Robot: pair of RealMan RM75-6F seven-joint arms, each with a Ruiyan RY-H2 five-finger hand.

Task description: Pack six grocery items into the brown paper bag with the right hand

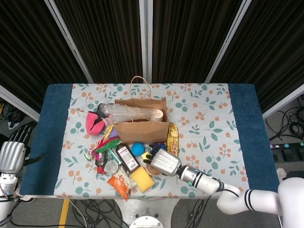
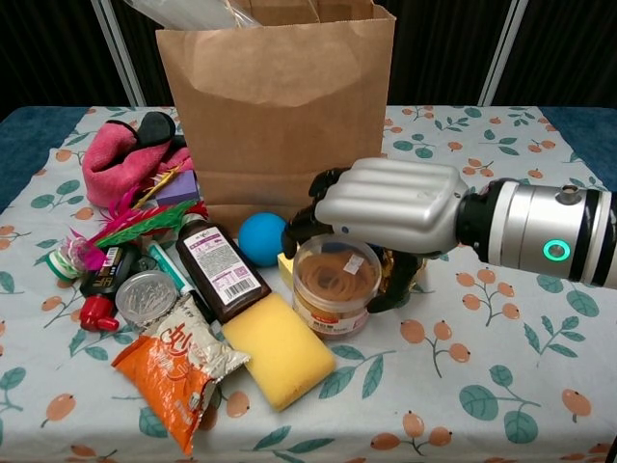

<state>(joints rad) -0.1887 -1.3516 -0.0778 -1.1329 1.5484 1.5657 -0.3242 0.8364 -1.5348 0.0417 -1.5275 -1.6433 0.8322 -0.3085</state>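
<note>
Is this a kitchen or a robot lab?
Probably a robot lab: black curtains hang behind the table, loose cables lie on the floor, and a robot's right hand reaches over the groceries.

The right hand's fingers curl over the tub; behind them stands the paper bag, left of them the ball and bottle, before them the sponge on the table

Head view: high above, looking steeply down on the whole table.
Chest view: low, close, slanting down, facing the bag.
Shared: bag, clutter before it, right hand.
</note>
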